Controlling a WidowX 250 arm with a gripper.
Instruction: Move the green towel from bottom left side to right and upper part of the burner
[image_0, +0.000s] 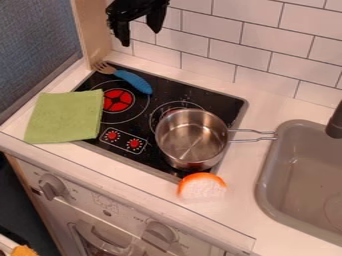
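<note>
The towel (65, 116) over the cooktop's (222, 104) left edge is plain green, the cooktop black with pale rings and a red burner (117, 100), the fork handle (135, 82) blue, the pot (194, 139) silver, the toy (202, 187) by its front edge orange and white.

One camera looked down at a slant.
From above the front of the white surface (240, 185), it faced the white-tiled wall (227, 45), fairly near, framing the black rectangular hob (208, 99) and part of the grey sink (287, 190).
</note>
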